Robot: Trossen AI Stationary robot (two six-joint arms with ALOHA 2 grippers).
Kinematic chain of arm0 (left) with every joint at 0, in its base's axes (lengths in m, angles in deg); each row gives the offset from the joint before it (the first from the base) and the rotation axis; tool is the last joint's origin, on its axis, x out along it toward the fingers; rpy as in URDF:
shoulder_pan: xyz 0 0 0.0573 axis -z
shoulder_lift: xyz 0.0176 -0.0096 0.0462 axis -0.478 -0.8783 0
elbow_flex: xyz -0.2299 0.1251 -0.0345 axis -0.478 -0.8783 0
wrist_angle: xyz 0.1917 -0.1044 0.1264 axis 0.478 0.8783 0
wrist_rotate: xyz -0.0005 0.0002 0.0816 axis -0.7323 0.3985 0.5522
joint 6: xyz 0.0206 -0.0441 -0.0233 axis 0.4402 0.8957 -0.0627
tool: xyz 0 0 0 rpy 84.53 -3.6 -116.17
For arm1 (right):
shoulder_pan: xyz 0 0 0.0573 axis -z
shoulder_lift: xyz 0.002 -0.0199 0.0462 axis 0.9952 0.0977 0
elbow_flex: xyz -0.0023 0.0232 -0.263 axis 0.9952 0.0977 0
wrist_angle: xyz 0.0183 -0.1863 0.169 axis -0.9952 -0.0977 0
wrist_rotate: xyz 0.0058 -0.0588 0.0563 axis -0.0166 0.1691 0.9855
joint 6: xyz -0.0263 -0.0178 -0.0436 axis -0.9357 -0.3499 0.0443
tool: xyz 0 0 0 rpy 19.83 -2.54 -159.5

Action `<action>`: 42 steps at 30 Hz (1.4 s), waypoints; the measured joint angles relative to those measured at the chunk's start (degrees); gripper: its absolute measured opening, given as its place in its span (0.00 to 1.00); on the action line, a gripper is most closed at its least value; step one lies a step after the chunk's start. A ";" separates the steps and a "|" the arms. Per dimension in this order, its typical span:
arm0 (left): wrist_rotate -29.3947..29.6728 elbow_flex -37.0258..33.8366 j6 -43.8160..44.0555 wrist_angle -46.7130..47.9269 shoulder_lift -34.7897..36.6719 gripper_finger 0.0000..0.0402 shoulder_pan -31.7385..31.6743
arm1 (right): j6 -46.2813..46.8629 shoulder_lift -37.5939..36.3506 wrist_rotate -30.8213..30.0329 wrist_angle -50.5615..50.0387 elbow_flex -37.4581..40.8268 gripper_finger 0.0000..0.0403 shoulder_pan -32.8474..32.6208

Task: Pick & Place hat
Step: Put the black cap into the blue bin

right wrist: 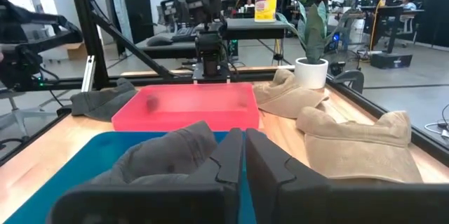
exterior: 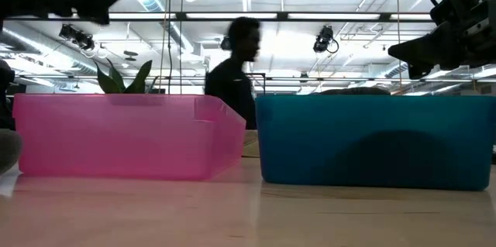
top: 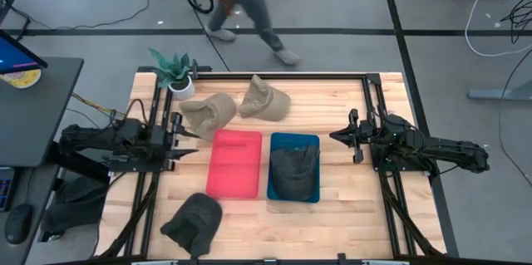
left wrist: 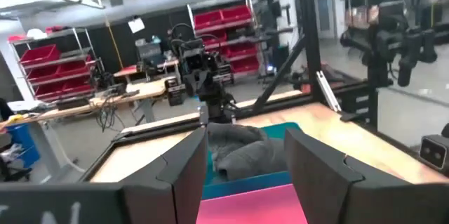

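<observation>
A dark grey hat [top: 293, 171] lies inside the blue tray [top: 294, 141], also seen in the right wrist view [right wrist: 161, 157]. A second dark grey hat [top: 193, 222] rests on the table near its near edge. Two tan hats [top: 208, 114] [top: 264, 99] lie on the table beyond the pink tray [top: 234, 164]. My left gripper [top: 193, 142] hovers open to the left of the pink tray, and its fingers stand wide apart in its wrist view [left wrist: 245, 161]. My right gripper [top: 334, 136] hovers shut to the right of the blue tray [right wrist: 243, 157].
A potted plant [top: 176, 74] stands at the table's far left corner, next to the tan hats. A person [top: 241, 3] walks on the floor beyond the far edge. Dark frame rails [top: 370, 107] run along the table's sides. Bare wood lies near the trays' near side.
</observation>
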 joint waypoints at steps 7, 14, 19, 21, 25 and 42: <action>0.42 15.56 -0.62 17.39 -10.56 0.48 0.18 | -0.02 0.00 0.00 0.00 0.00 0.06 0.00; 0.51 26.49 0.48 27.49 -25.81 0.48 5.22 | -0.04 0.00 0.00 0.00 0.00 0.07 0.00; 3.83 34.88 2.29 35.92 -36.66 0.48 12.05 | -0.04 0.00 0.00 0.00 0.00 0.07 0.00; 6.98 38.81 4.21 40.39 -40.92 0.48 15.51 | -0.04 0.00 0.00 0.00 0.00 0.07 0.00; 12.17 47.21 13.23 51.04 -49.74 0.48 22.42 | -0.07 0.00 0.00 0.00 0.00 0.07 -0.01; 11.08 56.11 42.34 61.83 -76.64 0.48 45.32 | -0.09 0.00 0.00 0.00 0.00 0.07 -0.01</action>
